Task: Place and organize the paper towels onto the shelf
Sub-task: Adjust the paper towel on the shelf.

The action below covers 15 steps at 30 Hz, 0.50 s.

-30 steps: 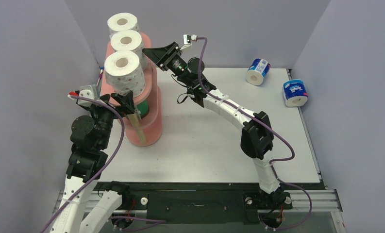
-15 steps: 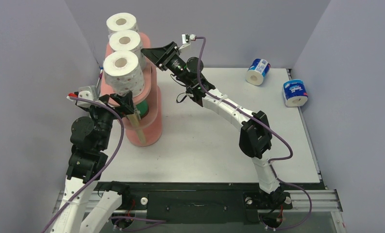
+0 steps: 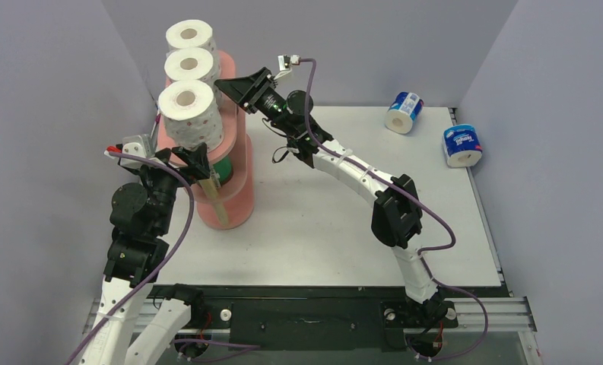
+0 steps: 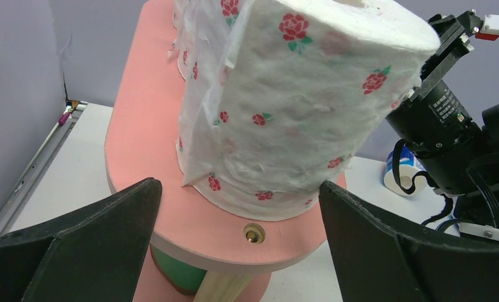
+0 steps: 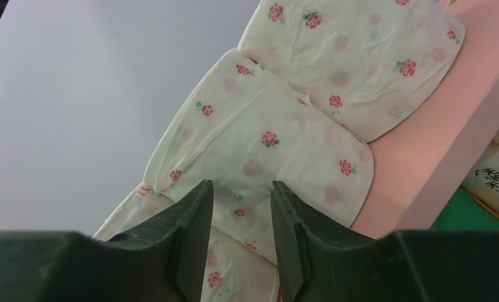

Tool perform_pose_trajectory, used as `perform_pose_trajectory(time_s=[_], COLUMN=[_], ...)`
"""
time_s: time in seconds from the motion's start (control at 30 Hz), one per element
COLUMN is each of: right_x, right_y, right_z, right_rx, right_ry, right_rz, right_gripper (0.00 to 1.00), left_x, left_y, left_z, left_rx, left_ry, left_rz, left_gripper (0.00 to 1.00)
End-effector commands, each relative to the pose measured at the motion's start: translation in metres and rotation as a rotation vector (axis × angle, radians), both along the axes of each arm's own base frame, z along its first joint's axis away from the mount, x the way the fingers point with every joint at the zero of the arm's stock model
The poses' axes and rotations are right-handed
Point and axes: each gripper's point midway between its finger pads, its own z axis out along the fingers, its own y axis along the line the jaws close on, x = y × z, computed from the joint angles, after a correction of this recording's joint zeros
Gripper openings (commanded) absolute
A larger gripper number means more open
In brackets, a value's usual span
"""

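Note:
The salmon-pink shelf [image 3: 237, 194] stands at the left. On its top board three white rose-dotted paper towels stand in a row: far [image 3: 191, 35], middle [image 3: 192, 65] and near [image 3: 185, 103]. A green-wrapped roll [image 3: 223, 167] sits on the tier below. My left gripper [image 3: 196, 157] is open at the shelf's near end, its jaws wide on either side of the near roll [image 4: 284, 107] without touching it. My right gripper [image 3: 222, 82] is shut with a narrow gap and holds nothing; its tips [image 5: 240, 184] are right against the side of the middle roll [image 5: 265, 145].
Two paper towels in blue-white wrappers lie on the table at the back right, one [image 3: 404, 112] near the rear wall and one [image 3: 462, 145] by the right wall. Grey walls enclose the table. The right arm stretches diagonally across the table's middle.
My right gripper has moved left against the rolls. The near and middle rolls have shifted slightly left on the top board. The left gripper has stayed still and open.

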Motion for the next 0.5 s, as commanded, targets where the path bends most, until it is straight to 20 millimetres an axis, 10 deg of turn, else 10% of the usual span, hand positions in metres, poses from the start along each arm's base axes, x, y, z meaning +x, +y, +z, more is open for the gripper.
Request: perform_pose_trajectory(time_s=[0.0, 0.47], right_x=[-0.012, -0.015], right_y=[0.005, -0.015], right_z=[0.016, 0.034], right_rx=[0.032, 0.071], right_ry=[-0.034, -0.049], right_rz=[0.043, 0.035], right_gripper=[0.35, 0.38], left_x=[0.001, 0.002], left_y=[0.000, 0.002], left_z=[-0.004, -0.001], left_rx=[-0.014, -0.016], left_ry=[0.008, 0.004], left_rz=[0.004, 0.017], left_gripper=[0.96, 0.96])
